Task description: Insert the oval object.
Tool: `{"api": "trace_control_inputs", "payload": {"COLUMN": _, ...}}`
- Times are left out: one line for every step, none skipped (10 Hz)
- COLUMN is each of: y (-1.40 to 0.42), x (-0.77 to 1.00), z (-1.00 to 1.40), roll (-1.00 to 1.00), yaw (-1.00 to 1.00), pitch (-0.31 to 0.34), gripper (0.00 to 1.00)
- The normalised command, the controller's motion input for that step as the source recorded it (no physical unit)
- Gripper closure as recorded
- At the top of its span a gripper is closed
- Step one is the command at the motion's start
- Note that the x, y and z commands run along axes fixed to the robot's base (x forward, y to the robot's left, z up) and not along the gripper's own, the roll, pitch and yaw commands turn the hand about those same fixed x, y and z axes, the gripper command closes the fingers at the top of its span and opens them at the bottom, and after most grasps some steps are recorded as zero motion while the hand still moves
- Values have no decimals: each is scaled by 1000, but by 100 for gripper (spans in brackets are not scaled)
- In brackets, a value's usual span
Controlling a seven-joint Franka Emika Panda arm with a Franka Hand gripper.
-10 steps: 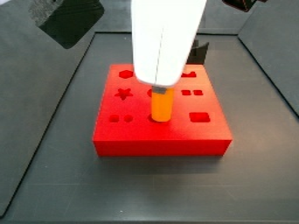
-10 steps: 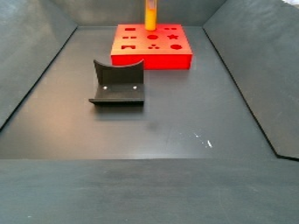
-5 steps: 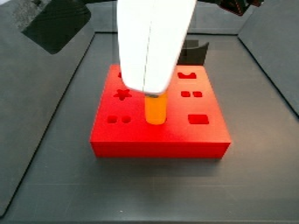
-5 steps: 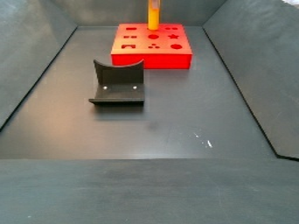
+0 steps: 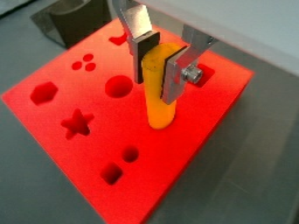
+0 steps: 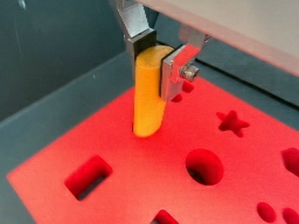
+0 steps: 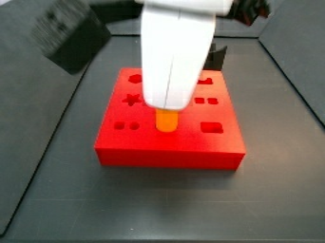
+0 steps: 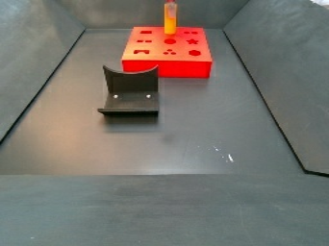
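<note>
Orange-yellow plastic fills the gap between my fingers: my end effector [image 5: 163, 63] is closed on the upper part of the peg [image 5: 159, 94], the silver plates with their dark pads pressed against its two sides, as both wrist views show. The peg hangs upright, and its rounded lower end meets the top face of the red block [image 5: 70, 162]; in a side view only a short stub of peg [image 7: 166, 120] shows below my white body, so its lower part seems sunk into the block, though I cannot tell how deep. I stand over the block's top, by the middle of the edge farthest from the fixture, among its shaped holes: a star [image 5: 77, 122], a round hole [image 5: 118, 86], a hexagon [image 5: 44, 92], and a rectangular slot [image 6: 86, 175].

The block [image 8: 167, 51] sits at the far end of a dark grey counter [image 8: 193, 144] with raised dark walls. Nearer the camera and a short way from the block, the fixture [image 8: 129, 90] stands on the counter.
</note>
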Motion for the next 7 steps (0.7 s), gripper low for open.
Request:
{"api": "trace_control_inputs", "payload": {"y": 63, "x": 0, "z": -566, "roll": 16, "yaw": 151, "pitch": 7, "gripper": 100}}
{"api": "trace_control_inputs", "payload": {"y": 0, "x": 0, "z": -677, "roll": 41, "yaw": 0, "pitch": 11, "gripper": 100}}
{"api": "trace_control_inputs", "payload": {"y": -17, "x": 0, "z": -943, "roll": 73, "yaw": -51, "pitch": 24, "gripper": 100}}
{"api": "trace_control_inputs", "payload": {"y": -71, "x": 0, "z": -1000, "roll": 53, "yaw": -146, "pitch": 37, "gripper": 100}}
{"api": "trace_control_inputs", "payload": {"y": -77, "x": 0, "z": -1000, "roll": 49, "yaw": -134, "pitch": 11, "gripper": 100}}
{"api": "trace_control_inputs", "payload": {"y": 0, "x": 0, "z": -100, "roll": 0, "yaw": 0, "pitch": -49, "gripper": 100}}
{"api": "trace_control_inputs", "payload": {"y": 0, "x": 0, "z": 0, "roll": 0, "yaw": 0, "pitch": 0, "gripper": 100}}
